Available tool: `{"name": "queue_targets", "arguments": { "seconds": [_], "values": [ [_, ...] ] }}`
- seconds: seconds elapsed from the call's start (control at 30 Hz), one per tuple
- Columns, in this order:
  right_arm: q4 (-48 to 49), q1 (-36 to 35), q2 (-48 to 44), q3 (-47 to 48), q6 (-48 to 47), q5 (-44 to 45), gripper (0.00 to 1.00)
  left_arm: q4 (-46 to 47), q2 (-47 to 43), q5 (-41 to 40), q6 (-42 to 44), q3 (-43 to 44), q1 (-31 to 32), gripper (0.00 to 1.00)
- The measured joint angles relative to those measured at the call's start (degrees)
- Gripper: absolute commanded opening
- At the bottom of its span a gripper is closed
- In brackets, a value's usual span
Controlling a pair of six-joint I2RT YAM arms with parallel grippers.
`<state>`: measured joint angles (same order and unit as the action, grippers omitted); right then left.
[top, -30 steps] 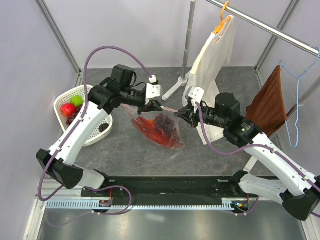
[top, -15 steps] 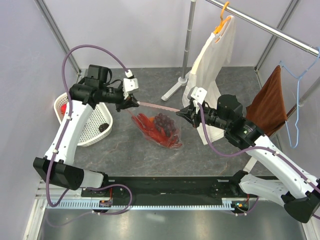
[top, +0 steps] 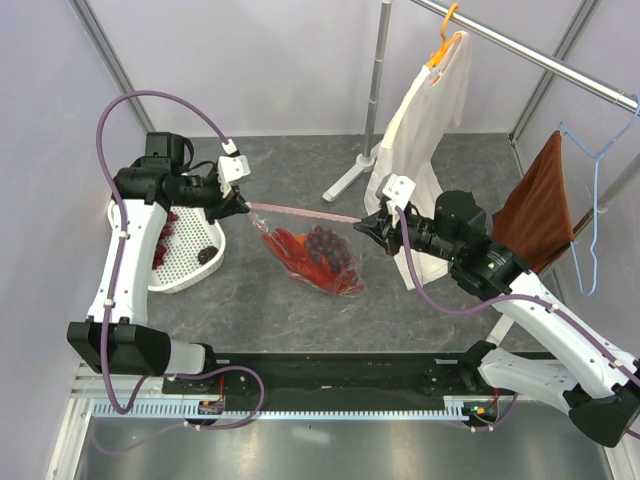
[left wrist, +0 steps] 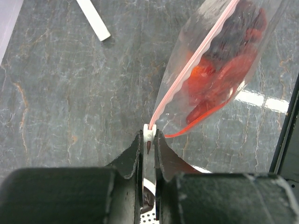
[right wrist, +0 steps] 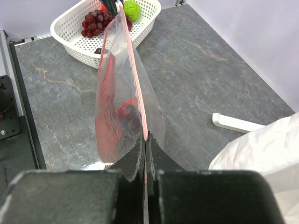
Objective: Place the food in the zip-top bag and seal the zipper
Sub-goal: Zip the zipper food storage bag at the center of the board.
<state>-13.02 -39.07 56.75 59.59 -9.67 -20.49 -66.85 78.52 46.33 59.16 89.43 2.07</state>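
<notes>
Both arms reach inward above the grey marbled tabletop (top: 250,300), pulling the thin pink zipper strip (top: 300,212) of a clear plastic zip-top bag (top: 340,272) taut between them. The left tool (top: 238,205), its arm arched high over the white oval mesh basket (top: 185,262), is pinched on the strip at its white slider (left wrist: 149,133). The right tool (top: 363,224) is clamped on the opposite end. Red chilli peppers (top: 295,250) and dark purple grapes (top: 325,240) hang inside the bag.

White-shelled arms (top: 113,265), black joints (top: 460,215), looping purple cables (top: 150,94), tapered matte-black left hand (left wrist: 148,142) and right hand (right wrist: 145,142).
</notes>
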Motion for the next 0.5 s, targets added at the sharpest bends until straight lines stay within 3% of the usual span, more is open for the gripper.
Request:
{"name": "queue_targets", "arguments": {
  "seconds": [0.23, 0.3, 0.33, 0.37, 0.43, 0.5],
  "values": [
    [0.11, -0.26, 0.09, 0.0, -0.02, -0.31, 0.0, -2.67, 0.0, 1.27, 2.62, 0.09, -1.7, 0.05],
    [0.11, -0.33, 0.09, 0.0, -0.04, -0.42, 0.0, -3.3, 0.0, 1.42, 3.37, 0.09, -1.86, 0.11],
    [0.13, -0.33, 0.09, 0.0, -0.04, -0.48, 0.0, -3.52, -0.04, 1.64, 3.8, 0.09, -1.99, 0.16],
    [0.13, -0.35, 0.09, 0.0, -0.02, -0.57, 0.0, -3.63, -0.07, 1.79, 4.02, 0.09, -2.03, 0.33],
    [0.13, -0.35, 0.11, 0.0, -0.02, -0.68, 0.0, -3.93, -0.24, 2.12, 4.76, 0.09, -2.16, 0.56],
    [0.11, -0.15, 0.09, 0.0, 0.0, -0.63, 0.0, -4.0, -0.57, 1.62, 5.64, 0.13, -2.89, 0.62]
  ]
}}
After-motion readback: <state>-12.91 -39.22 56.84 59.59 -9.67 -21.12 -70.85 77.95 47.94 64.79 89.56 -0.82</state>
